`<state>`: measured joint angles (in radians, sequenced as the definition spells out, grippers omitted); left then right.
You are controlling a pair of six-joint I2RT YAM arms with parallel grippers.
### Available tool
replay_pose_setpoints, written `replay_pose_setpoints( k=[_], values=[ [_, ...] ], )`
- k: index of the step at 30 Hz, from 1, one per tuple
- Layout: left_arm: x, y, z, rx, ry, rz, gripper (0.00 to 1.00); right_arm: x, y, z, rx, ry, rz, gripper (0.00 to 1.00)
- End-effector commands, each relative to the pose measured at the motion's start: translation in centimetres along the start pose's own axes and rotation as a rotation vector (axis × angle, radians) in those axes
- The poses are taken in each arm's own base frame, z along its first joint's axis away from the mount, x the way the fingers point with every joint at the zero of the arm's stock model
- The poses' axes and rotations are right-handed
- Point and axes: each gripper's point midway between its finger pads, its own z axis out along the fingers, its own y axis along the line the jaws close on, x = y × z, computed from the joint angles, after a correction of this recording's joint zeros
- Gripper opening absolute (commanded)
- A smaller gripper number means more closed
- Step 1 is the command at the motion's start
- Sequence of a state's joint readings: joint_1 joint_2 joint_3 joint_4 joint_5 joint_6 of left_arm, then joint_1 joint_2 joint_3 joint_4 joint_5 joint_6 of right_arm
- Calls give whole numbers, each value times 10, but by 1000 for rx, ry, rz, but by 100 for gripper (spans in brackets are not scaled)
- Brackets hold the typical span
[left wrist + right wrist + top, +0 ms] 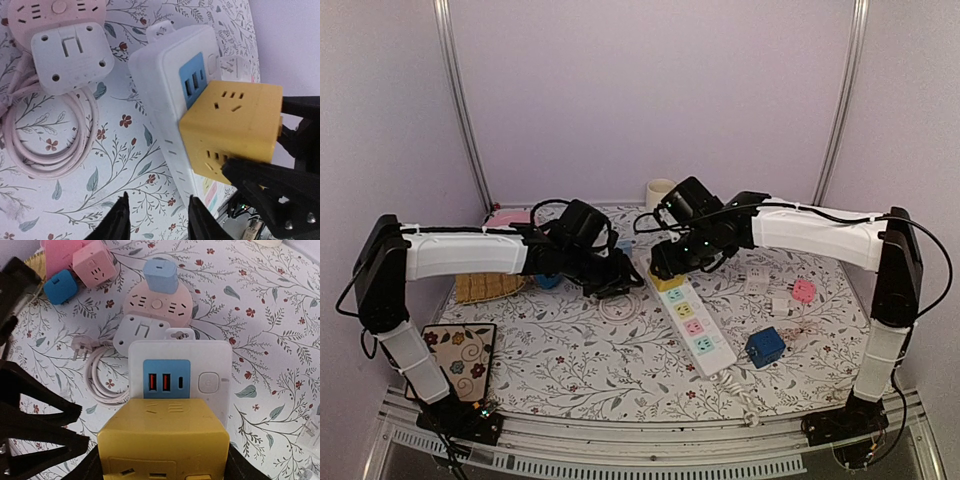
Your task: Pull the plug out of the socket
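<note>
A yellow cube plug (162,440) sits plugged into the far end of a white power strip (180,365), just below its blue USB panel. My right gripper (162,465) is shut on the plug, with one black finger (265,185) on each side of it. In the top view the plug (667,283) shows under the right gripper (672,268), and the strip (698,328) runs toward the near right. My left gripper (159,220) stands open just left of the strip's long edge (165,145), well above the cloth, holding nothing. The left gripper (615,280) sits close to the plug.
A round pink socket (157,302) with a blue adapter, a white adapter (142,332) and a coiled cable (100,375) lie just left of the strip's far end. A blue cube (764,345), a pink plug (803,291), a cup (660,190) and a patterned tile (458,352) also lie around.
</note>
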<state>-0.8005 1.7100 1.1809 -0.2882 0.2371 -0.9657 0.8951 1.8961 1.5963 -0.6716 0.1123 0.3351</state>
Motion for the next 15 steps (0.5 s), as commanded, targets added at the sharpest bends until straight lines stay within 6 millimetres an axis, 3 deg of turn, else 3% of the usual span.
replay_pose_setpoints(
  k=[1, 8, 15],
  values=[
    [-16, -11, -4, 80, -26, -37, 41, -46, 25, -53, -102, -183, -5, 11],
    [-41, -17, -28, 145, -113, -77, 43, -46, 47, -73, -184, -234, -15, 11],
    [-53, -20, -42, 195, -171, -97, 45, -47, 59, -83, -232, -262, -35, 11]
  ],
)
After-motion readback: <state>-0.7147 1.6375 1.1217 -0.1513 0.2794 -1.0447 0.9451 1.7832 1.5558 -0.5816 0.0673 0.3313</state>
